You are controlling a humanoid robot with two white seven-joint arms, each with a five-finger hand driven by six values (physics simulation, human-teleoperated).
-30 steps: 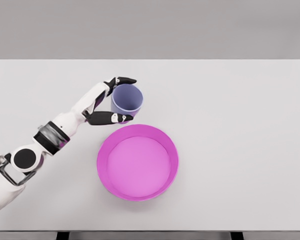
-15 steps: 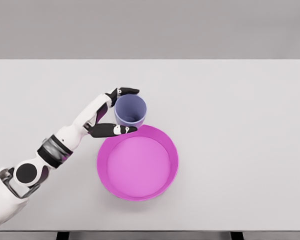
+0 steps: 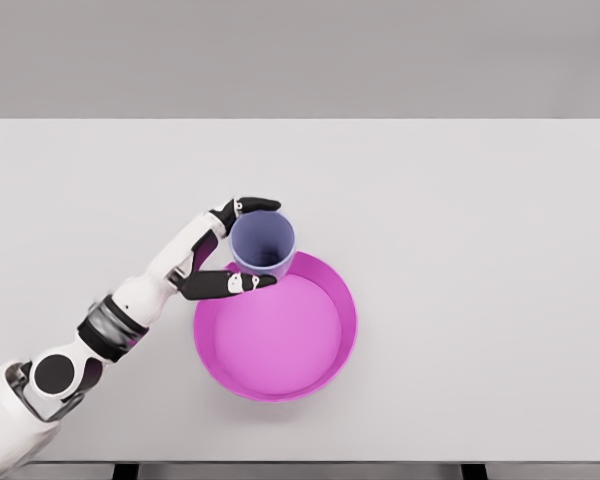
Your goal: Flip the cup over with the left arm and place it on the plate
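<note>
Left hand [image 3: 238, 245] is gripping the cup [image 3: 262, 243], dark fingers [image 3: 258, 204] curling over the far side of the rim and the thumb pressing the near side, so the hand is clamped on the cup; its white arm is coming in from the lower left; right arm is not showing in the head view. Cup is sitting mouth-up, opening facing the camera, inside wall and bottom visible; long axis is standing close to vertical, perhaps leaning slightly, hard to say from this angle. Cup is hanging over the far-left rim of the plate [image 3: 325, 365], overlapping that rim in the picture; whether it is touching the rim cannot be told. Plate is lying flat on the tabletop [image 3: 480, 250], nothing inside it. Judgement on progress: the flip is looking done, since the mouth is pointing up; the carry is nearly finished; what is remaining is moving the cup inward past the rim, lowering it onto the plate floor, and releasing the fingers.
</note>
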